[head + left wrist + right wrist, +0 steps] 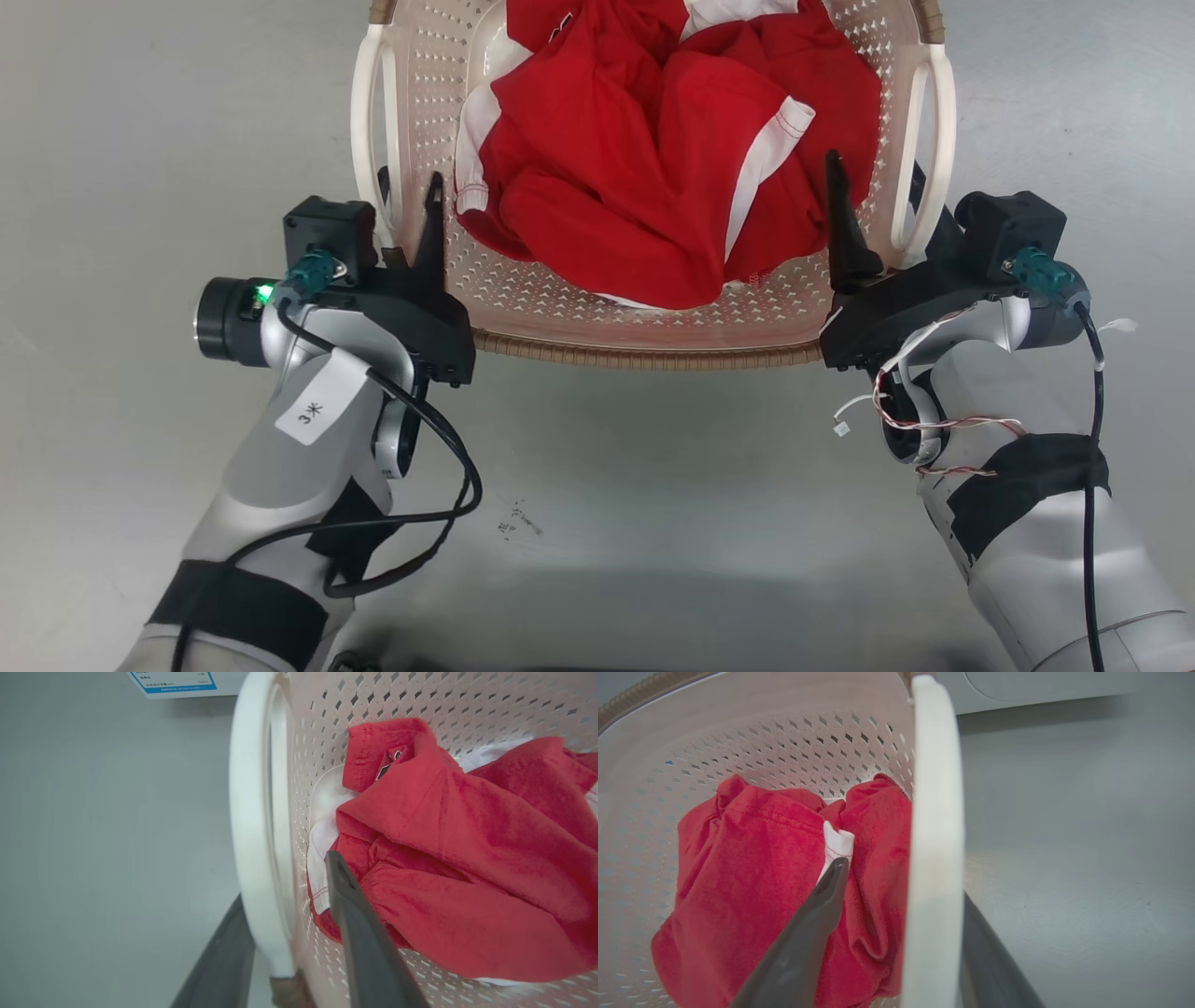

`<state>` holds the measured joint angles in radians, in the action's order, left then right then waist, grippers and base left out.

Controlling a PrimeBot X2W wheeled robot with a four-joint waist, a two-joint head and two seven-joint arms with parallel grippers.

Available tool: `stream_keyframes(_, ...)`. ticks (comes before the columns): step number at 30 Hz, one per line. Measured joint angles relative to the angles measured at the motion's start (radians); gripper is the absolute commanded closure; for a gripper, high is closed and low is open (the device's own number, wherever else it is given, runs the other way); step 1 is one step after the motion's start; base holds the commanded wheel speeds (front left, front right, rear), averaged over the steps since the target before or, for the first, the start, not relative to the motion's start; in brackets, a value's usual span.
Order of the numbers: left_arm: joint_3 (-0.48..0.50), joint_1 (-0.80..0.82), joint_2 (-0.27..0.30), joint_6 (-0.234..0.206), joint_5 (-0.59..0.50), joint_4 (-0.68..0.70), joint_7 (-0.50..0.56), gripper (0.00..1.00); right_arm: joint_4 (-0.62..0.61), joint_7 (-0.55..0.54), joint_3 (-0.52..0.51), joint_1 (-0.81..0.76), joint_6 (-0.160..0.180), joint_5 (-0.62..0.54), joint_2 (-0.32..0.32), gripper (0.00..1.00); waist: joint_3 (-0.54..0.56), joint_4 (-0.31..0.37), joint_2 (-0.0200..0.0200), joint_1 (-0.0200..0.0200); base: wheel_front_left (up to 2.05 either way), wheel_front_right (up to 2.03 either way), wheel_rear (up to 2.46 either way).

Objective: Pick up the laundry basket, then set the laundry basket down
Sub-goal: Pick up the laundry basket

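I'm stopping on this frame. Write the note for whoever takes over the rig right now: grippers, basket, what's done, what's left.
Left gripper: open, one finger inside the laundry basket, the other outside its left white handle.
Right gripper: open, astride the right white handle in the same way.
Basket: straight ahead of the robot, holding red and white clothes. I cannot tell whether it rests on the grey floor or is just off it.
Done: both grippers are placed at the handles.
Left: close on both handles, lift, then set the basket down.
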<state>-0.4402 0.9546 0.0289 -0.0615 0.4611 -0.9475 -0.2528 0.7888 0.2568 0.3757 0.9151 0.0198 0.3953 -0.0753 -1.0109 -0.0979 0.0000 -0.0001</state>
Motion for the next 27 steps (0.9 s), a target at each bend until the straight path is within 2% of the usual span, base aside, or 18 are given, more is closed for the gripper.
stream_keyframes(1, -0.005, 0.003, 0.004, 0.000, 0.014, -0.002, 0.000, 0.91, 0.001, 0.000, 0.006, 0.001, 0.004, 0.005, 0.000, 0.13, -0.001, 0.000, 0.0000, 0.0000, 0.00, 0.00, 0.00)
stream_keyframes(2, -0.010, 0.005, 0.010, -0.002, 0.024, -0.004, -0.002, 1.00, 0.002, 0.000, 0.010, 0.002, 0.008, 0.010, 0.000, 0.25, -0.001, 0.000, 0.0000, 0.0000, 0.00, 0.00, 0.00)
stream_keyframes(3, -0.014, 0.006, 0.019, -0.007, 0.030, -0.008, -0.004, 1.00, 0.006, 0.001, 0.013, 0.004, 0.013, 0.015, -0.002, 0.51, -0.002, 0.000, 0.0000, 0.0000, 0.00, 0.00, 0.00)
stream_keyframes(4, -0.020, 0.006, 0.024, -0.002, 0.036, -0.010, -0.005, 1.00, 0.011, 0.001, 0.016, 0.007, 0.017, 0.022, -0.005, 0.59, -0.002, 0.000, -0.0001, 0.0000, 0.00, 0.00, 0.00)
stream_keyframes(5, -0.025, 0.006, 0.023, -0.003, 0.042, -0.010, -0.005, 1.00, 0.018, 0.001, 0.018, 0.011, 0.021, 0.031, -0.007, 0.74, -0.002, 0.000, -0.0001, 0.0000, 0.00, 0.00, 0.00)
stream_keyframes(6, -0.029, 0.007, 0.024, -0.004, 0.046, -0.011, -0.005, 1.00, 0.023, 0.001, 0.020, 0.014, 0.025, 0.040, -0.009, 0.99, -0.002, 0.000, 0.0000, 0.0000, 0.00, 0.00, 0.00)
stream_keyframes(12, -0.084, 0.003, 0.026, -0.013, 0.109, -0.013, -0.006, 1.00, 0.058, 0.003, 0.048, 0.020, 0.051, 0.071, -0.011, 1.00, 0.013, 0.000, 0.0000, 0.0000, 0.00, 0.00, 0.00)
stream_keyframes(27, -0.176, -0.093, 0.020, -0.035, 0.236, -0.030, -0.004, 1.00, 0.156, 0.000, 0.161, -0.032, 0.070, 0.170, -0.019, 1.00, 0.123, 0.003, 0.0000, 0.0002, 0.00, 0.00, 0.00)
